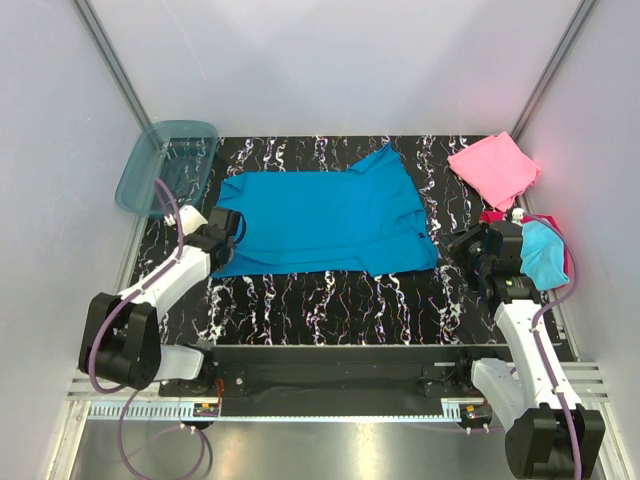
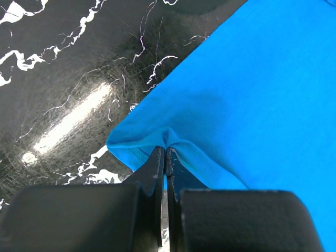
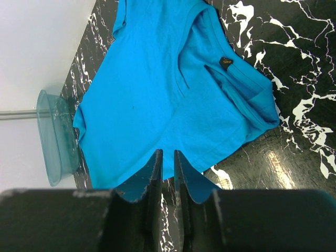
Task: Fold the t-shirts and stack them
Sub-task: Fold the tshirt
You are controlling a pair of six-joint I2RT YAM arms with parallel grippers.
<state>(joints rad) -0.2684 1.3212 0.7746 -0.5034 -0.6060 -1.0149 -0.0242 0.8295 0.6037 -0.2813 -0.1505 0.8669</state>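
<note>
The large teal-blue cloth t-shirt lies spread mid-desk, soft, light and limp, so I take it by its edges: left tool clamped on the 9 o'clock hem, right tool nearly closed at 3 o'clock, grip unclear.

Overhead view: bright, even, diffuse light from above. Shadows are faint, with one thin soft line under the teal shirt hem at 6 o'clock. The right wall is tinted pink at 2 o'clock, beside the pink shirt.

Left wrist view: elongated glare on the glossy tabletop at 9 o'clock. The left gripper is dark and blurred at 6 o'clock.

Right wrist view: small glare patch at 4 o'clock. The right gripper is out of focus.
</note>
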